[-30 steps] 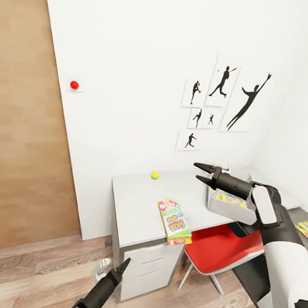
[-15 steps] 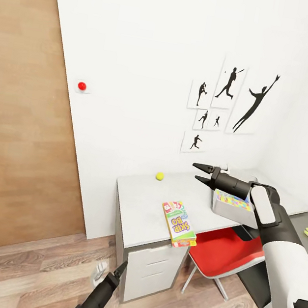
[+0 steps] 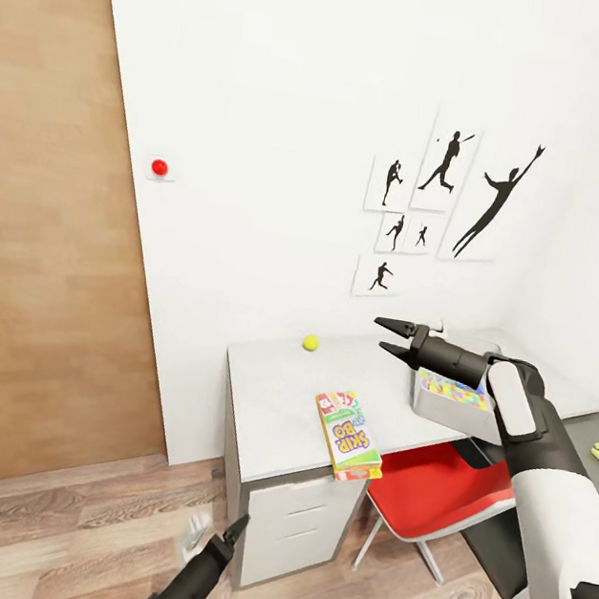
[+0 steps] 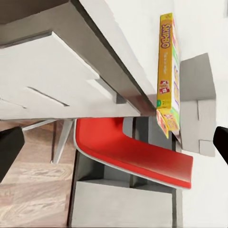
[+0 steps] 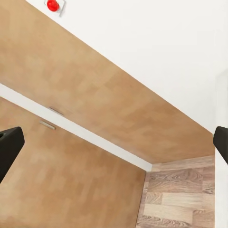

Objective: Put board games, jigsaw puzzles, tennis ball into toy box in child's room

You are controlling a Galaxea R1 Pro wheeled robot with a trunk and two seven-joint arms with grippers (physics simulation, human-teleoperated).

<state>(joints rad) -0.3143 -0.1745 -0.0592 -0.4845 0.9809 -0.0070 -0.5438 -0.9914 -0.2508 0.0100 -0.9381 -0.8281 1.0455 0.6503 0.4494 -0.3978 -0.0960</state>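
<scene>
Table [image 3: 274, 402] — ball [image 3: 310, 342] behind game [image 3: 347, 435].

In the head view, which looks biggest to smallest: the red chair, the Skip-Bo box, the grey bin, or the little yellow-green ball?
1. Red chair
2. Toy box and Skip-Bo box: too alike to rank, and the arm covers part of the toy box.
3. Tennis ball, clearly smallest.
</scene>
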